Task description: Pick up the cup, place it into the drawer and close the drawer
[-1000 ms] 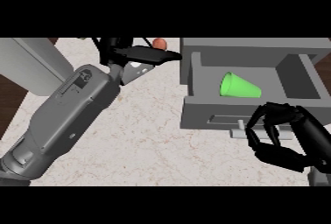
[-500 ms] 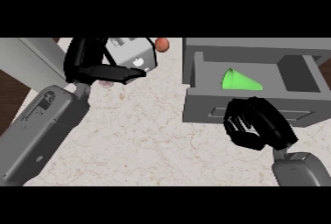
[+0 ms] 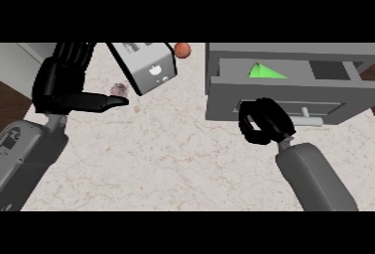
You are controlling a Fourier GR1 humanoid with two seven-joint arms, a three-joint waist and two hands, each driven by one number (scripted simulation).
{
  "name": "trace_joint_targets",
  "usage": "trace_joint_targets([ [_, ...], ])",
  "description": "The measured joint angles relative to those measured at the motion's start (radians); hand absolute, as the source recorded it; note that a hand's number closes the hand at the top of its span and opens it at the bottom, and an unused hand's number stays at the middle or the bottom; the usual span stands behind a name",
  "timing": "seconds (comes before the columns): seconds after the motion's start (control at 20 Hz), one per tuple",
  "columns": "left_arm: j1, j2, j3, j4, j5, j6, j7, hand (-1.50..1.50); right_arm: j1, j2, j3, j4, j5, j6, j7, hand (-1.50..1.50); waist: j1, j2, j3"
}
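Counter [image 3: 168,163] fills frame. Drawer [image 3: 282,106] open, upper right; green cup [image 3: 265,71] lies inside. We judge placing done, closing left. Right hand [image 3: 265,121], fingers curled, empty, at drawer front. Left hand [image 3: 70,82] upper left, fingers straight.

cup [image 3: 265,71] in drawer [image 3: 282,101], right of counter [image 3: 168,154]

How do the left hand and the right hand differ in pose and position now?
The left hand is open, fingers straight, thumb out, at the counter's left; the right hand is curled against the drawer front. The left hand touches nothing visible; the right hand meets the drawer. Both are black.
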Motion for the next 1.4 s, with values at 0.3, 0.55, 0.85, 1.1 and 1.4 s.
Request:
trace_joint_targets([
  [0.3,0.077,0.032,0.048,-0.002,0.001,-0.081,-0.032,-1.50,-0.207,0.016,-0.090,0.339,-0.011,-0.070,-0.123,1.50,0.010,0.002,-0.001],
  [0.55,0.099,0.030,0.069,-0.020,0.000,-0.107,-0.037,-1.50,-0.353,0.004,-0.159,0.570,-0.026,-0.086,-0.186,1.50,0.026,0.008,-0.001],
  [0.85,0.121,0.028,0.073,-0.033,0.005,-0.145,-0.039,-1.50,-0.411,-0.017,-0.204,0.698,-0.064,-0.032,-0.277,1.50,0.043,0.007,-0.002],
  [1.1,0.140,0.022,0.071,-0.030,0.004,-0.182,-0.058,-1.50,-0.434,-0.030,-0.222,0.745,-0.081,0.019,-0.321,1.50,0.050,0.005,-0.004],
  [1.4,0.144,0.012,0.066,-0.028,0.009,-0.209,-0.058,-1.50,-0.435,-0.046,-0.247,0.763,-0.108,0.053,-0.388,1.50,0.060,0.008,-0.005],
])
